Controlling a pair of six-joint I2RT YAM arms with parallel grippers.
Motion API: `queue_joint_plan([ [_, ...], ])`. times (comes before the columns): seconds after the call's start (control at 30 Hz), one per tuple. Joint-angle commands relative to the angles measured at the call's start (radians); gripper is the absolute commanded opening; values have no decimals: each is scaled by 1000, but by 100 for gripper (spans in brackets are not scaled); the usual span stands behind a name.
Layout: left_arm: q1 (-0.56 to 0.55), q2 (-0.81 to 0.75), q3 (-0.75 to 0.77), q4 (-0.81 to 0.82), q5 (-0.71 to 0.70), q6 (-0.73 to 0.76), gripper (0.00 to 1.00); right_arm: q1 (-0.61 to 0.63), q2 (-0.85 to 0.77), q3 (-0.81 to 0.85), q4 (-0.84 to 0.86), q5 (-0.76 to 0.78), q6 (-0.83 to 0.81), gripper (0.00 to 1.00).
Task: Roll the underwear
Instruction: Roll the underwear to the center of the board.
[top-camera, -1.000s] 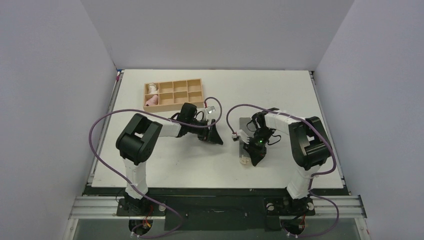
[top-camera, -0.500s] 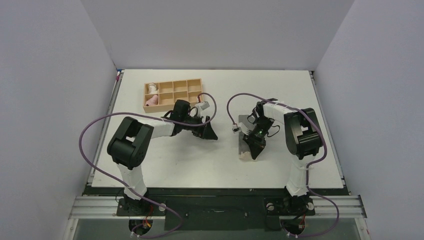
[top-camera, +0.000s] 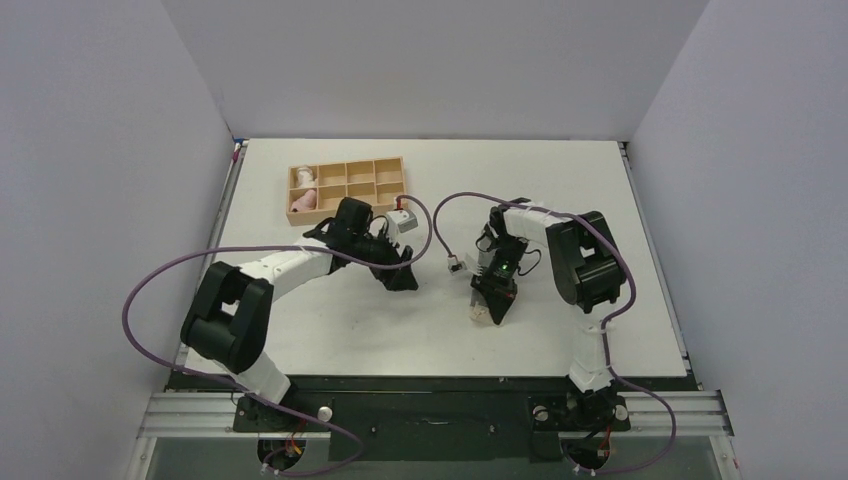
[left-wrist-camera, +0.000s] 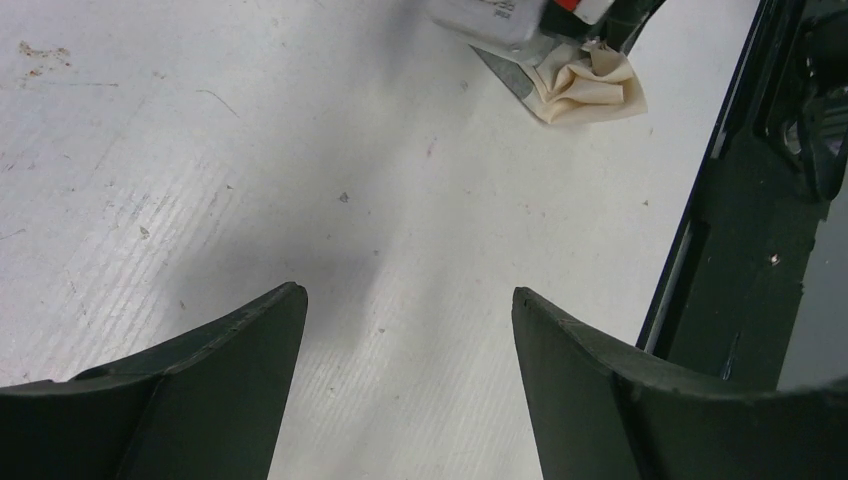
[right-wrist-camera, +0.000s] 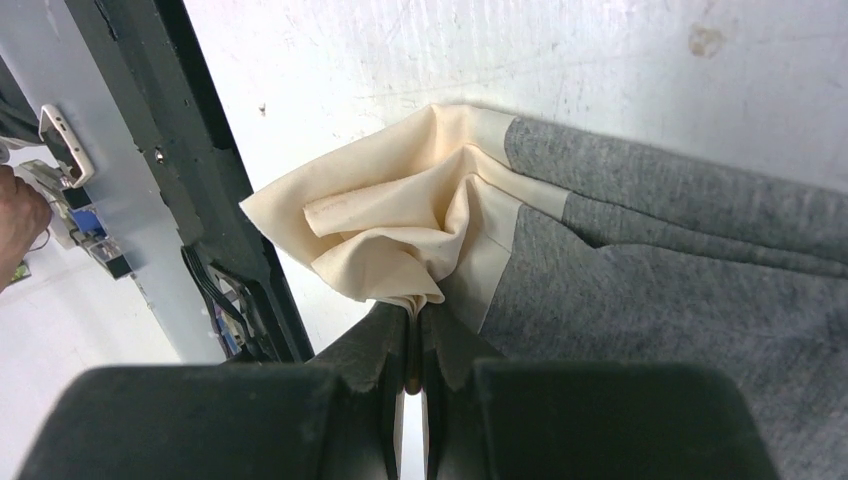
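Observation:
The underwear (right-wrist-camera: 680, 260) is dark grey fabric with a pale beige strip (right-wrist-camera: 400, 225) bunched at one end. My right gripper (right-wrist-camera: 413, 325) is shut on that bunched beige strip. In the top view the right gripper (top-camera: 497, 305) points toward the near edge and the beige end (top-camera: 483, 314) sticks out beside it on the table. My left gripper (top-camera: 403, 278) is open and empty over bare table to the left. In the left wrist view its fingers (left-wrist-camera: 250, 340) stand wide apart around the left gripper's middle (left-wrist-camera: 408, 300), and the beige end (left-wrist-camera: 590, 88) shows at the top right.
A wooden compartment tray (top-camera: 370, 190) stands at the back left, with a pink cloth roll (top-camera: 303, 203) and a white cloth roll (top-camera: 304, 177) in its left compartments. Purple cables loop from both arms. The table's dark front edge (left-wrist-camera: 720, 250) is close.
My right gripper has hardly shifted the underwear. My left arm has swung left and its gripper has moved a little left, staying open.

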Motion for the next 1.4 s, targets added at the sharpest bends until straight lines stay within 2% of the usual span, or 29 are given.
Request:
queue_joint_plan([
  [0.0, -51, -103, -12, -90, -62, 159, 73, 18, 28, 35, -28, -31, 4, 0],
  [0.13, -164, -165, -49, -81, -169, 232, 73, 15, 72, 50, -41, -33, 4, 0],
  [0.23, -270, -157, -15, -110, -225, 283, 73, 8, 106, 82, -69, -41, -5, 0],
  [0.53, -575, -69, 102, -115, -457, 411, 72, -5, 209, 159, -117, -47, 23, 0],
  [0.73, -716, 13, 135, -54, -594, 514, 72, -6, 241, 181, -118, -39, 44, 0],
  [0.93, -770, 106, 185, -50, -672, 589, 67, -6, 246, 185, -119, -40, 49, 0],
  [1.37, -773, 194, 281, -103, -684, 644, 61, -6, 249, 184, -119, -39, 49, 0],
])
